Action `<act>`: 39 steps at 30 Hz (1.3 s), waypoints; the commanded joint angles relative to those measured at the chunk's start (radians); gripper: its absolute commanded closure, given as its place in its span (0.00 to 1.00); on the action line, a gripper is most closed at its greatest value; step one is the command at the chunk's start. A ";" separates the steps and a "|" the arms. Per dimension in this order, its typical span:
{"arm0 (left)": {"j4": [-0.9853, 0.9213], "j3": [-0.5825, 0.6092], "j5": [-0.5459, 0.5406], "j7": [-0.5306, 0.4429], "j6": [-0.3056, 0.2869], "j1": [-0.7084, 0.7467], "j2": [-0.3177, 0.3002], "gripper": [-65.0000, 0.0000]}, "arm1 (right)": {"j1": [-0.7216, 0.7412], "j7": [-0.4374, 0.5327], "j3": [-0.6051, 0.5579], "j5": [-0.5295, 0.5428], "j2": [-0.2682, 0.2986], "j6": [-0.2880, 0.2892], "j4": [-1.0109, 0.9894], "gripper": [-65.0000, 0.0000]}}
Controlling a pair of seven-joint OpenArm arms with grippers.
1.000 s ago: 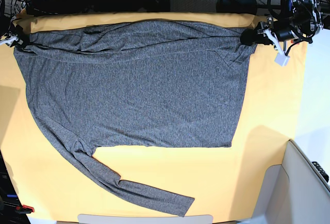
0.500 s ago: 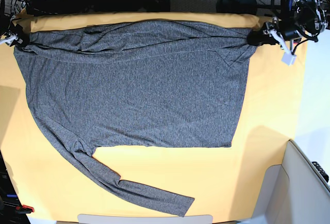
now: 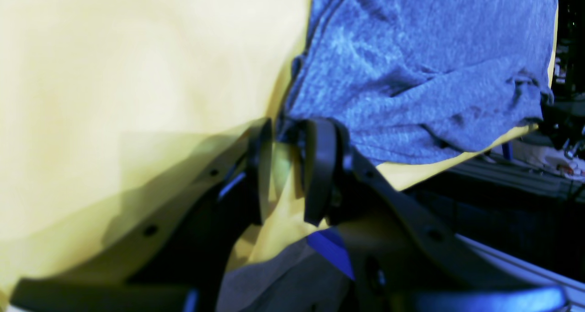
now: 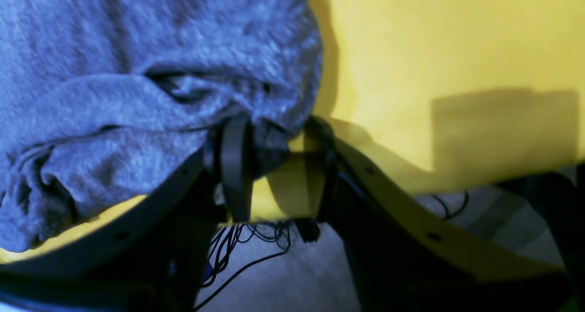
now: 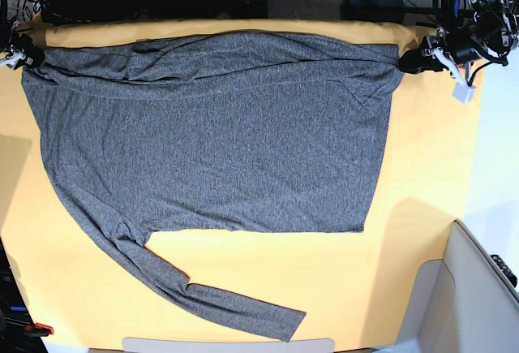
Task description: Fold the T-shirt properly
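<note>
The T-shirt [image 5: 211, 142] lies spread flat across the yellow-orange table cloth [image 5: 422, 166], top edge along the far side of the table and one long sleeve trailing off toward the near edge. It's a soft, limp knit, so I'd guess it's light, sags wherever it isn't held, and bunches instead of creasing cleanly. Best places to hold it are the far corners and hems, pinching through both layers (a single layer would just peel away).

From the base view I only get the outline: both arms sit at the far corners, the fabric pulled into long wrinkles between them. The wrist cams fill in the rest. The left gripper [image 3: 288, 134] has its jaws nearly together, with a bit of shirt edge lying loose at the tips and a gap showing cloth below. The right gripper [image 4: 274, 140] is part open over a wad of grey fabric, with cables showing below the table edge.
</note>
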 commanded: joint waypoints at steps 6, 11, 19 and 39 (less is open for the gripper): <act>0.003 -0.028 0.057 0.013 0.015 -0.026 -0.062 0.77 | -0.039 -0.109 0.065 -0.208 0.045 -0.057 -0.035 0.66; 0.003 -0.028 0.057 0.013 0.015 -0.031 -0.062 0.78 | -0.035 -0.108 0.111 -0.208 0.073 -0.057 -0.031 0.66; 0.073 -0.031 0.056 0.007 0.015 -0.028 -0.063 0.78 | -0.012 -0.108 0.166 -0.208 0.076 -0.057 -0.012 0.66; 0.274 0.024 0.096 0.015 0.041 -0.422 -0.063 0.77 | 0.442 -0.043 0.203 -0.321 -0.061 -0.049 0.441 0.65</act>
